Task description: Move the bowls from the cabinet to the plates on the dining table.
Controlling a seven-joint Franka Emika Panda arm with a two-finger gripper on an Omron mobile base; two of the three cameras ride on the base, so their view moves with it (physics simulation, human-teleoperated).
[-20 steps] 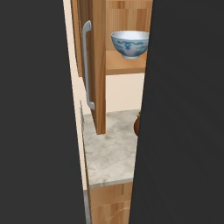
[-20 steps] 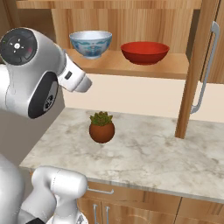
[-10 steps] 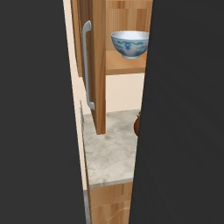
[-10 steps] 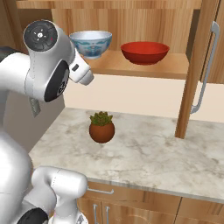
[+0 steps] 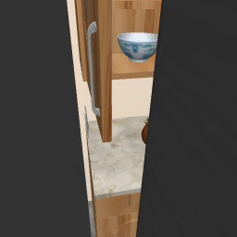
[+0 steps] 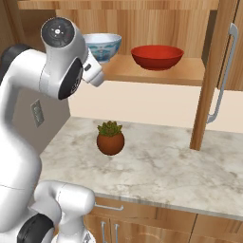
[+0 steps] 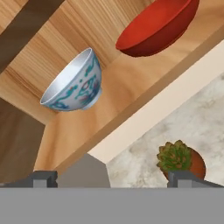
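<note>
Left base view: wide dark masses are seen at both sides, so that a narrow strip alone is left clear; what the masses are cannot be told.
Cabinet door (image 5: 102, 69): light-brown wood, standing open edge-on, with a long silver bar handle (image 5: 91, 69) on its face.
Patterned bowl (image 6: 100, 46): round, white with blue-green markings outside and a plain pale inside; it is set on the wooden shelf (image 6: 156, 71) at the left, and its left side is covered by the arm in the right base view (its right edge is cut off in the left base view).
Red bowl (image 6: 157, 56): plain, glossy, wide and shallow; it is set on the same shelf, just right of the patterned bowl and apart from it; in the hand view its upper rim is cut by the frame edge.
Plant pot (image 6: 110, 141): round terracotta with a green leafy tuft, standing on the counter (image 6: 161, 166) below the shelf; a sliver of it is seen in the left base view.
Counter: beige marble-patterned top over wooden fronts with silver handles.
Gripper (image 7: 112, 179): the two dark fingertips are seen well apart at the bottom of the hand view, spread wide, with nothing between them; both bowls lie beyond, untouched.
Second cabinet door (image 6: 216, 76): open at the right, its top cut off.
</note>
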